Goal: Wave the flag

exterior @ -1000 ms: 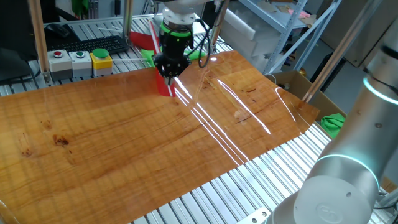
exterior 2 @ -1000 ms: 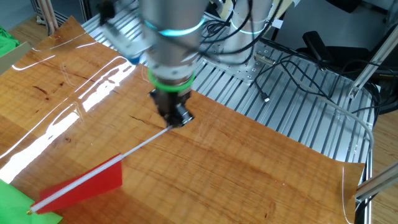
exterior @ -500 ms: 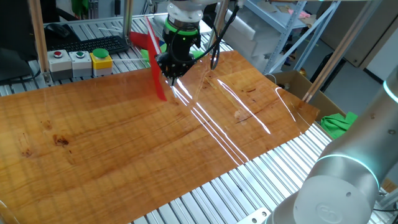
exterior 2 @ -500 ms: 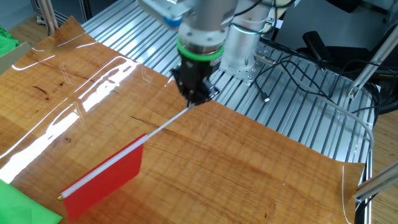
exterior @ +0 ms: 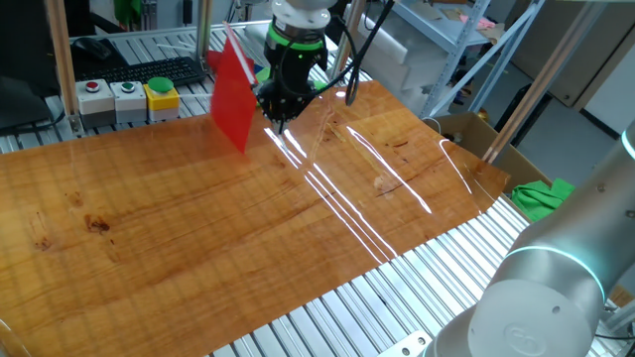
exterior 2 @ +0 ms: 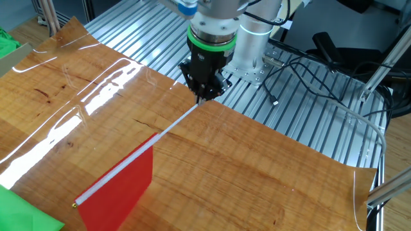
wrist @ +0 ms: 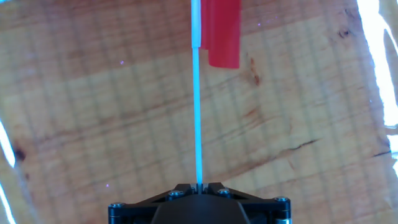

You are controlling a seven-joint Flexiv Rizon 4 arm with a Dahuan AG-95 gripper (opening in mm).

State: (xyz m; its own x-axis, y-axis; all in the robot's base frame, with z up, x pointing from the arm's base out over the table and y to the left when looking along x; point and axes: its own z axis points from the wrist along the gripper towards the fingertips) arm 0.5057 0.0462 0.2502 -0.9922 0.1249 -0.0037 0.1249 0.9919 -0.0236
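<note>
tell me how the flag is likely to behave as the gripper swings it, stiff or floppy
The flag probably acts in two ways. Its thin white stick runs straight from the gripper, clamped at one end, so it seems fairly stiff, though it may whip a little. The red cloth hangs below the stick, so it likely flutters and lags. It looks light for its size.

A: What is the table top (exterior: 198,248)?
B: Wood, brown with dark knots, and glossy: bright streaks of light run from its middle toward 5 o'clock.
A: And round it?
B: Ribbed silvery metal (exterior 2: 302,122), matt.
A: The flag (exterior 2: 119,186)?
B: Matt red cloth on a smooth white stick.
A: The gripper (exterior 2: 204,96)?
B: Black, dull, with small screws in the hand view.
</note>
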